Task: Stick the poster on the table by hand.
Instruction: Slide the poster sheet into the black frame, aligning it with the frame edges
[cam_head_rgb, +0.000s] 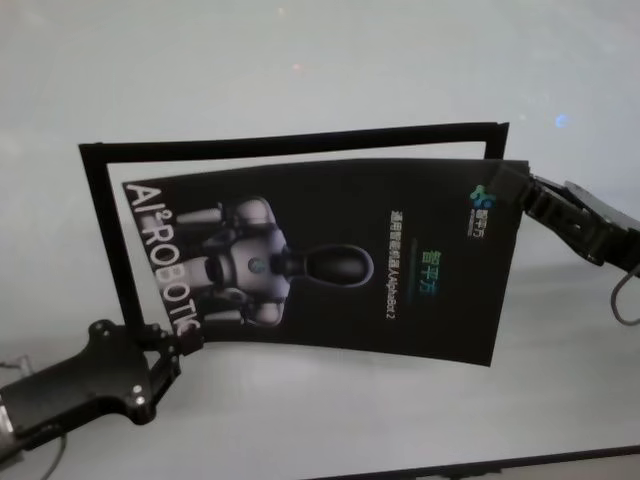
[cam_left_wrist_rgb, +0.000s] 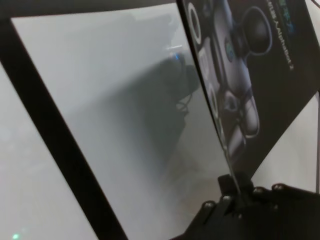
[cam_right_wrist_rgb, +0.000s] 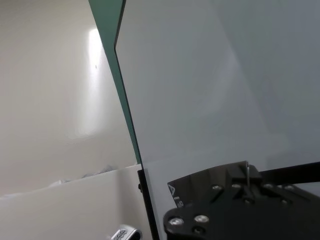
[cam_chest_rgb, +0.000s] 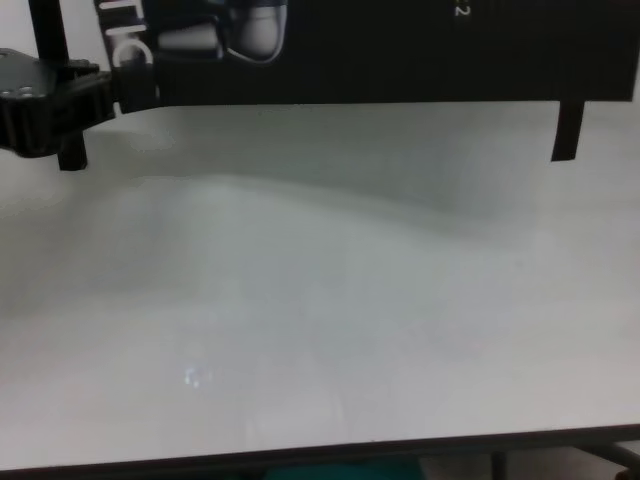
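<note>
Both grippers, left (cam_head_rgb: 185, 343) and right (cam_head_rgb: 515, 188), pinch opposite corners of the poster (cam_head_rgb: 340, 265), held above the surface (cam_head_rgb: 320, 60); sticking down remains.

Seen edge-on, the glossy black poster (cam_left_wrist_rgb: 260, 75) with its grey-white robot picture rises from the black left gripper (cam_left_wrist_rgb: 235, 192), whose fingers pinch its lower edge above the plain white glossy table (cam_left_wrist_rgb: 125, 125), beside a narrow black strip (cam_left_wrist_rgb: 55, 140).
</note>
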